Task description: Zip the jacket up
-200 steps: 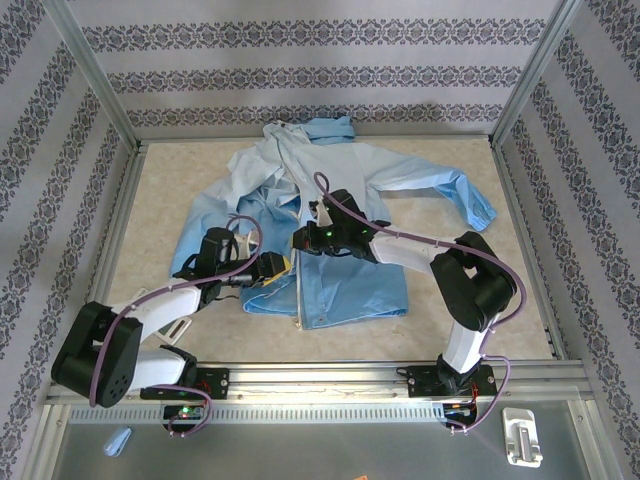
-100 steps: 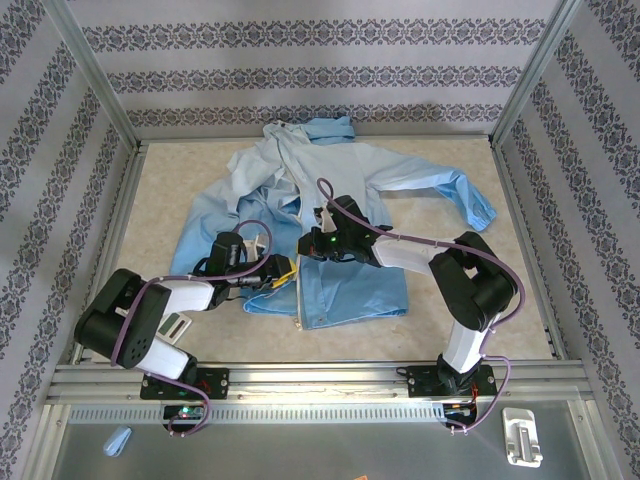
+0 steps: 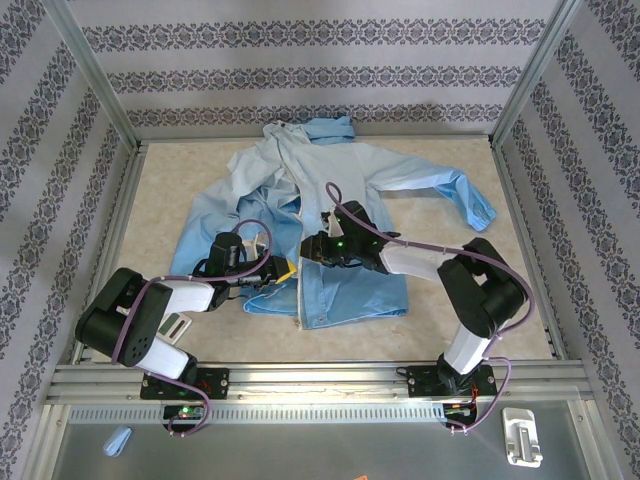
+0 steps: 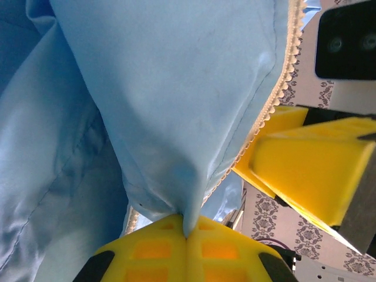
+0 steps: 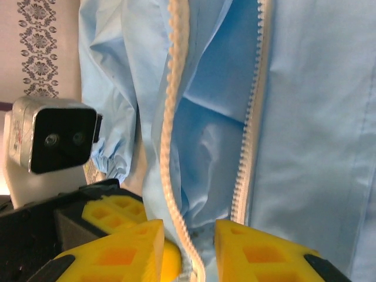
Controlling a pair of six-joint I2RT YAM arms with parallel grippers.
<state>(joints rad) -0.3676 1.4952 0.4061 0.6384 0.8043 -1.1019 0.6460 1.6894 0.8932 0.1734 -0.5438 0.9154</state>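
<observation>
I have the jacket (image 3: 350, 285) spread on the bench (image 3: 160, 190) — hood toward the far wall, hem toward the arm bases, so its long axis runs near to far. One sleeve stretches out to the right. The zipper (image 5: 249, 135) is open. The left gripper (image 4: 187, 234) has its jaws pressed together on a fold of jacket cloth beside the zipper teeth. The right gripper (image 5: 189, 249) — jaws parted — straddles one row of teeth.

The jacket (image 3: 355, 290) is light blue, its zipper (image 5: 254, 117) pale, end effector fingers (image 5: 258, 258) yellow.
</observation>
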